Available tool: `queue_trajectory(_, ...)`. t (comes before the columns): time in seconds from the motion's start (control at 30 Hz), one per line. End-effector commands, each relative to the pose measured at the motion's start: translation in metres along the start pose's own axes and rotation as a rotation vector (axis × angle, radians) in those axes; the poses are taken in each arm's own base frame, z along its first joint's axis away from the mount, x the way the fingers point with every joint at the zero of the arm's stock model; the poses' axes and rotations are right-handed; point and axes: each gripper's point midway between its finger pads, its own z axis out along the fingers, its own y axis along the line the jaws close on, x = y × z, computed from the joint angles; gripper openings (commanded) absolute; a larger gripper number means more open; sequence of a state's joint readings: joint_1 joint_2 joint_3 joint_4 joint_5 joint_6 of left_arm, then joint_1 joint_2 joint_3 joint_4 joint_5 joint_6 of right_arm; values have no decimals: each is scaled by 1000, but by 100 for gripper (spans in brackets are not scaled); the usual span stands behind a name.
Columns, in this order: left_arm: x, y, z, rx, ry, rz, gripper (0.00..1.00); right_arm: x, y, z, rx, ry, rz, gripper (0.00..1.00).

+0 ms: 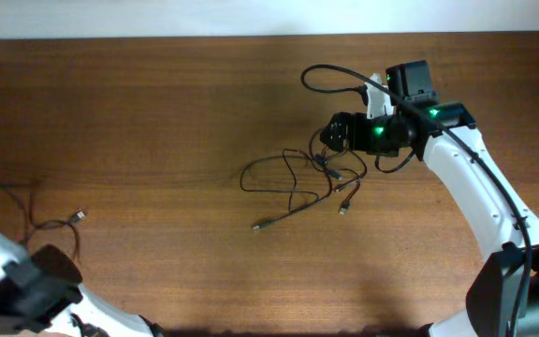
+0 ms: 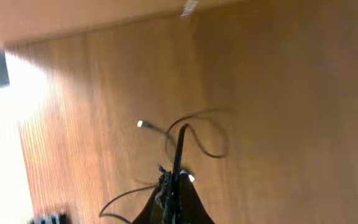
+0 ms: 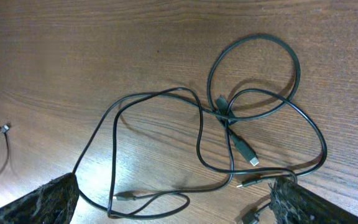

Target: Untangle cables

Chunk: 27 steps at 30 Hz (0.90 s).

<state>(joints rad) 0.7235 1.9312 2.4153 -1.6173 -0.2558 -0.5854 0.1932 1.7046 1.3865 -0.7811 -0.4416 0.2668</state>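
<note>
Several cables (image 3: 229, 118) lie knotted on the table (image 1: 157, 112) directly beneath the right gripper (image 3: 173, 183), its jaws spread wide to either side of the loops, the knot just ahead between them, while the distant left gripper (image 2: 174, 193) is pressed shut, perhaps pinching a stray cord (image 2: 180, 140)

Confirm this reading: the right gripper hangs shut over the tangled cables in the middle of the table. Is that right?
Not quite. The right gripper is open, not shut: the right wrist view shows its fingers spread wide to either side of the tangled cables. The rest holds; it hangs over them in the middle of the table.
</note>
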Motion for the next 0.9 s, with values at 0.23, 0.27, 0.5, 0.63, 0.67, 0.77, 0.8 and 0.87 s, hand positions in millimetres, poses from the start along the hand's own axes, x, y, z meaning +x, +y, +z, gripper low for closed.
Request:
queue_trajectory(0.23, 80, 37, 170, -258, 201, -307, 0, 7, -3, 0, 16, 25, 14, 99)
queue_trajectory(0.27, 88, 40, 182, -263, 205, -310, 1, 7, -3, 0, 16, 25, 14, 99)
queue_trajectory(0.5, 107, 59, 220, -268, 209, -319, 99, 7, -3, 0, 16, 25, 11, 99)
queue_trajectory(0.63, 70, 47, 187, -192, 149, -251, 99, 6, -3, 0, 17, 23, 10, 99)
queue_trajectory(0.67, 59, 45, 173, -171, 120, -260, 99, 6, -3, 0, 19, 21, 9, 99)
queue_trajectory(0.77, 27, 40, 123, -93, 16, -285, 99, 6, -3, 0, 21, 20, 9, 99)
queue_trajectory(0.8, 17, 37, 101, -50, -28, -271, 99, 6, -4, 0, 22, 19, 9, 99)
queue_trajectory(0.87, 8, 28, 62, 43, -91, -236, 99, 5, -4, 0, 22, 18, 8, 99)
